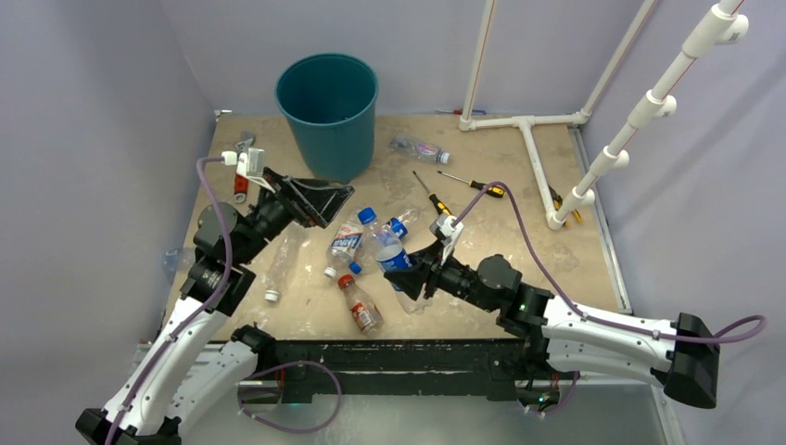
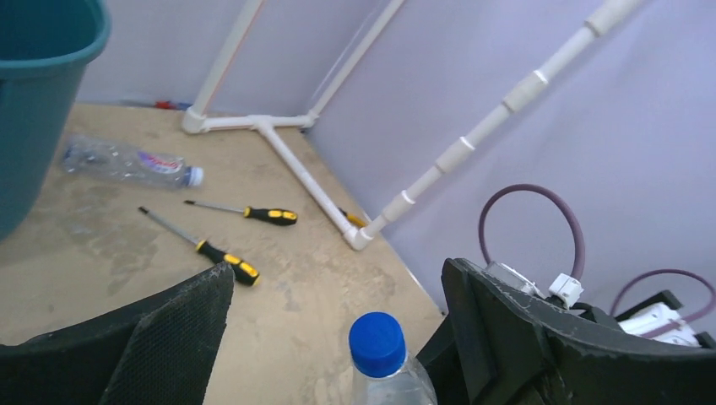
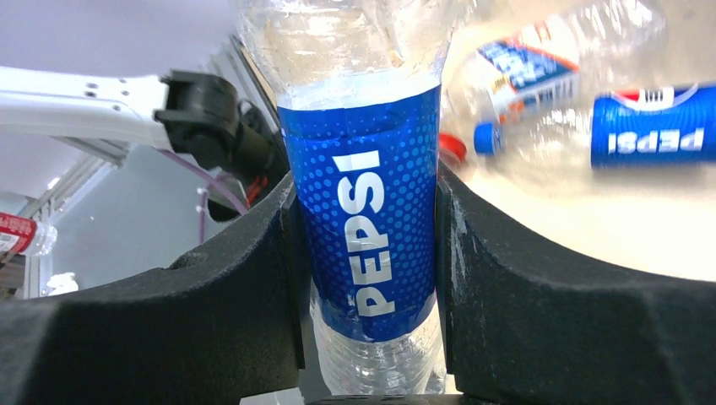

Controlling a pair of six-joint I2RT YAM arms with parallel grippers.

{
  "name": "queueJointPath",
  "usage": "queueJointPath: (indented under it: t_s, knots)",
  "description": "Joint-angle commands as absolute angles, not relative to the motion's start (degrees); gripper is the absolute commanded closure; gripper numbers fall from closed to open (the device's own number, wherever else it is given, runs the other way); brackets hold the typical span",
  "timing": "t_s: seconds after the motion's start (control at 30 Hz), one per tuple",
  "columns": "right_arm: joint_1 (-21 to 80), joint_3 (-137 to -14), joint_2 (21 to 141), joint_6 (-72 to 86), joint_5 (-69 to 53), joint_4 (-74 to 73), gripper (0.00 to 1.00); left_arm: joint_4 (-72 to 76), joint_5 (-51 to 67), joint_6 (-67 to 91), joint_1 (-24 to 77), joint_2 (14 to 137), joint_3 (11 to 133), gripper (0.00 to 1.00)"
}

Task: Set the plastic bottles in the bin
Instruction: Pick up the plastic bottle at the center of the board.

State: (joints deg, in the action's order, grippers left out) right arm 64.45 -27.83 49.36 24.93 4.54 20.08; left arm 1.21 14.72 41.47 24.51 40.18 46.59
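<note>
One Pepsi-labelled bottle is sitting pinched across its blue label between the fingers of the right tool. It is near the middle of the tabletop and well apart from the bin, which is standing upright at the far side. The left tool is hanging spread and gripping nothing, near the bin's foot. Several other bottles are lying loose between the two tools. One more bottle is lying to the right of the bin, near two screwdrivers.

The held bottle is looking like thin, clear, dented plastic, so it is probably going to feel light, give under pressure and be slick. The labelled band at mid-body seems the sensible hold, since that is where the walls are running straightest. Squeezing harder is likely to crumple it or squirt it out.

Its long axis is running crosswise to the fingers. From above it is slanting, with the blue cap pointing toward the left tool and the base pointing toward the near edge of the table. It is lifted clear of the tabletop.
</note>
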Motion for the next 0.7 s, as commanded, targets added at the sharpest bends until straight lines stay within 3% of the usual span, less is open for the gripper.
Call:
queueJointPath:
  t_s: [0.0, 0.2, 0.33, 0.67]
  knots:
    - [64.6, -27.2, 47.3, 19.6, 2.8, 35.6, 0.60, 13.3, 21.6, 49.3, 24.7, 42.7, 46.1, 0.09]
    - [64.6, -28.4, 47.9, 16.6, 2.3, 38.6, 0.61, 14.4, 24.6, 52.2, 24.7, 44.9, 47.5, 0.09]
    - [64.6, -29.7, 49.7, 15.7, 2.6, 40.8, 0.61, 13.2, 25.4, 52.0, 24.7, 43.9, 48.0, 0.03]
    - [64.6, -34.0, 55.1, 14.6, 2.3, 42.7, 0.61, 7.1, 21.2, 46.0, 24.7, 38.1, 50.7, 0.01]
